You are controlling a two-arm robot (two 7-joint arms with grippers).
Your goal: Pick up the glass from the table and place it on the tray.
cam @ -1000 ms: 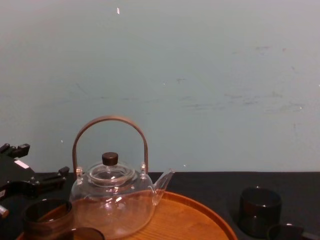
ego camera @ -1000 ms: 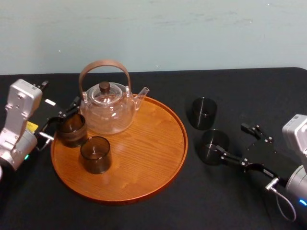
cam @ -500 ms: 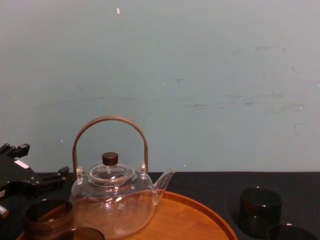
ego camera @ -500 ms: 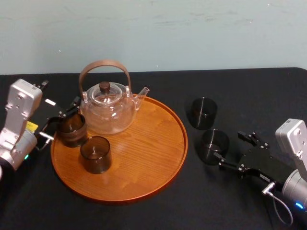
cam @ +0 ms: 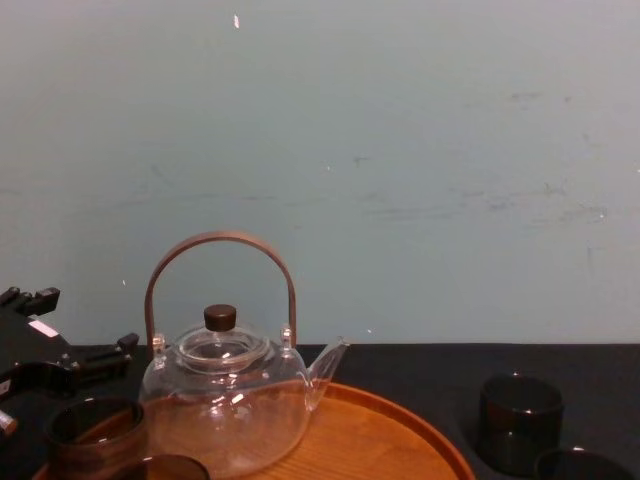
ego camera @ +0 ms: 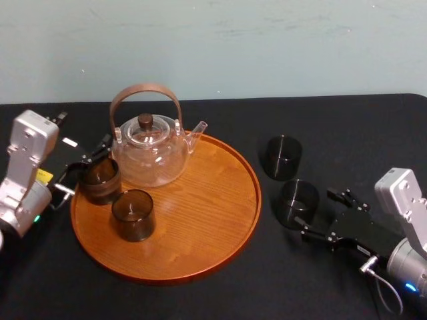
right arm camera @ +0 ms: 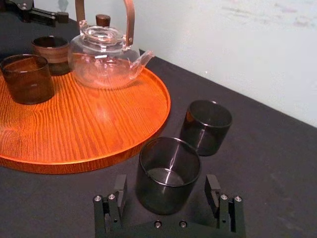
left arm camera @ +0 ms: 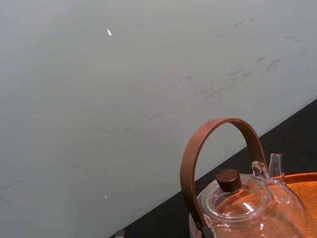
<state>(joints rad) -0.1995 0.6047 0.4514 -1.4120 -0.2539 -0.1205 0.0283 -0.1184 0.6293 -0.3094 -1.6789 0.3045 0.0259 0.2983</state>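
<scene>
Found on the black table (ego camera: 200,300), right of the tray (ego camera: 220,247) and just outside its rim: the target glass (ego camera: 298,202), upright, not yet lifted. Stands nearer than a second dark glass (ego camera: 283,157), close to it but apart.

Noted around the target: right gripper (ego camera: 315,209), low, reaching in from the near right, spread wide with one jaw to each side of the glass and a gap at both. Holds nothing. Judged a pre-grasp straddle, still coming down near rim height, to pinch across the width without tipping.

Noted at the tray's left edge: left gripper (ego camera: 85,167), by a brown glass (ego camera: 100,180). Open, not clamped. Likely parked out of the working path.

Already on the tray: that brown glass, another (ego camera: 133,214) nearer, and the glass teapot (ego camera: 150,150) at the far side. Leaves the right and near part of the tray bare, presumably the landing area.

Risks judged: raised rim to clear on the carry; neighbouring dark glass close to the far jaw.
</scene>
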